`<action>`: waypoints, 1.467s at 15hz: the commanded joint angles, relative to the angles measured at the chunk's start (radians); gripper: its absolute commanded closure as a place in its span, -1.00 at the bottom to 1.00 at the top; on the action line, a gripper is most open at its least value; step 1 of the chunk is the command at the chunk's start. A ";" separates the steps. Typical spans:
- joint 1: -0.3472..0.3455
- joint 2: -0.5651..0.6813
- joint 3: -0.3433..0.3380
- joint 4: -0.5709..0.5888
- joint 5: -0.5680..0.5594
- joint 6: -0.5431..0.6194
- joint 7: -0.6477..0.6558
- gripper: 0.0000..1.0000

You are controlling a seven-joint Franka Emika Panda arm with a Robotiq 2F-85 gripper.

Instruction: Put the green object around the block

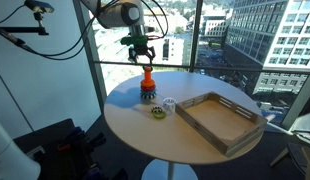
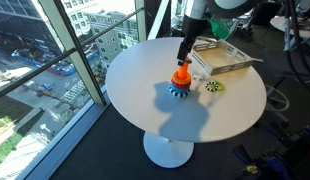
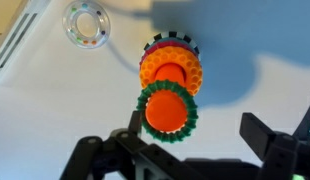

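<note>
The block is an upright orange peg [image 3: 166, 110] on a multi-coloured toothed round base [image 3: 171, 62]. It stands on the round white table in both exterior views [image 1: 148, 80] [image 2: 181, 76]. In the wrist view the green object [image 3: 145, 97], a toothed ring, sits around the top of the peg. My gripper [image 3: 195, 128] is open and directly above the peg [image 1: 142, 57] [image 2: 184, 52]. Its left finger is close beside the ring and its right finger is well clear. I can just make out the ring in the second exterior view.
A wooden tray [image 1: 238, 104] [image 2: 238, 66] lies on the table beyond the block. A small yellowish piece [image 1: 157, 111] [image 2: 213, 87] and a clear round thing [image 1: 168, 103] [image 3: 86, 24] lie near the base. The table edge and a window wall are close by.
</note>
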State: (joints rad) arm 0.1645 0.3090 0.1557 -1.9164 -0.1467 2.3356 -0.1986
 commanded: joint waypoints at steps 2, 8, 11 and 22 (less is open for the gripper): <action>-0.019 -0.031 0.017 -0.023 0.051 0.004 -0.049 -1.00; -0.033 -0.031 0.034 -0.021 0.150 -0.015 -0.107 -1.00; -0.036 -0.030 0.038 -0.020 0.193 -0.020 -0.129 -1.00; -0.043 -0.030 0.047 -0.017 0.291 -0.077 -0.156 -1.00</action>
State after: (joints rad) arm 0.1456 0.3060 0.1834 -1.9178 0.1094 2.2854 -0.3223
